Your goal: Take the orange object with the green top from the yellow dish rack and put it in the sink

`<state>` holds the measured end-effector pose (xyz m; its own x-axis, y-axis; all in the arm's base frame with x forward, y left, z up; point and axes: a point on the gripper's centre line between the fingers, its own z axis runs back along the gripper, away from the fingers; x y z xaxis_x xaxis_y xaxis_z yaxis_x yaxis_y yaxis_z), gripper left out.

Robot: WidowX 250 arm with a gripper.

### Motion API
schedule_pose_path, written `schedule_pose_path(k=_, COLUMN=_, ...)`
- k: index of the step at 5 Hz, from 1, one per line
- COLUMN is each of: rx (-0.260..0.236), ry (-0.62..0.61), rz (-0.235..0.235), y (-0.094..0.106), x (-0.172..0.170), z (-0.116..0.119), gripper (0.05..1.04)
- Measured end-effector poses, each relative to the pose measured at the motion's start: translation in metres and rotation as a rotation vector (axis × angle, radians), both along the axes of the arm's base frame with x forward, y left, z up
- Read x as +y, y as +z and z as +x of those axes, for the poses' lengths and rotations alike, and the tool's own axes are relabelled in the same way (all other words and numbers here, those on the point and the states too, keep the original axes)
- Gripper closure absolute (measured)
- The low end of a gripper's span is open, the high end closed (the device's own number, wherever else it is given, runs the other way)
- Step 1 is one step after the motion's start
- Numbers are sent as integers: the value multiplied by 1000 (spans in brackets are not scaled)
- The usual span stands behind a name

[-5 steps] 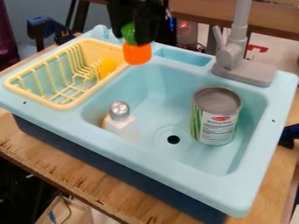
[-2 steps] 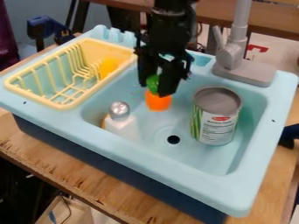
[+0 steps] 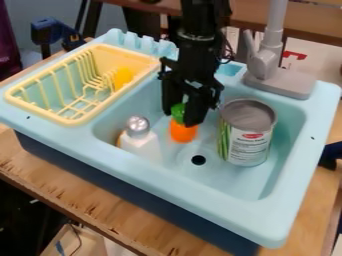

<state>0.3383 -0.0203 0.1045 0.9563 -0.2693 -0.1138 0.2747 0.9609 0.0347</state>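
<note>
Inside the basin of the light blue sink (image 3: 187, 183), the orange-and-green toy (image 3: 183, 133) was located near the center, below the gripper (image 3: 179, 119). Clock positions were read from the toy, with 12 o'clock toward the top edge of the view.

The arm entered from 12 o'clock and its gripper pointed down into the basin. The fingers were set narrow, one on either side of the toy's green top, and held it between them. The orange part projected below the fingertips. Contact between the toy and the basin floor could not be determined.

Surrounding items were positioned as follows. The metal can (image 3: 247, 145) stood upright at 3 o'clock, near the gripper but apart from it. The white bottle (image 3: 141, 146), fitted with a silver cap (image 3: 137, 126), was upright at 9 o'clock. The drain hole (image 3: 198, 159) was at 5 o'clock, near the toy.

The yellow rack (image 3: 67, 121) was seated at 10 o'clock, beside the basin, and contained a yellow object (image 3: 123, 78). The gray faucet (image 3: 267, 65) was mounted between 1 and 2 o'clock. The sink rested on the wooden tabletop (image 3: 100, 212).
</note>
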Motion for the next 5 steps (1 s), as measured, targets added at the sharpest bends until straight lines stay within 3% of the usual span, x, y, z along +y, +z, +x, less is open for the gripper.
schedule_pose_path(k=1, rx=20, ry=10, rz=1, y=1, x=0, z=0, gripper=373)
schedule_pose_path(k=2, rx=43, ry=41, rz=-3, y=10, x=-1, z=-1, gripper=106)
schedule_pose_path(k=3, rx=0, ry=90, rz=-17, y=38, x=-1, z=6, gripper=77)
schedule_pose_path(k=4, rx=-78, ry=174, rz=5, y=85, x=16, z=0, gripper=81)
schedule_pose_path(k=5, rx=-91, ry=223, rz=39, y=116, x=40, z=-22, gripper=81)
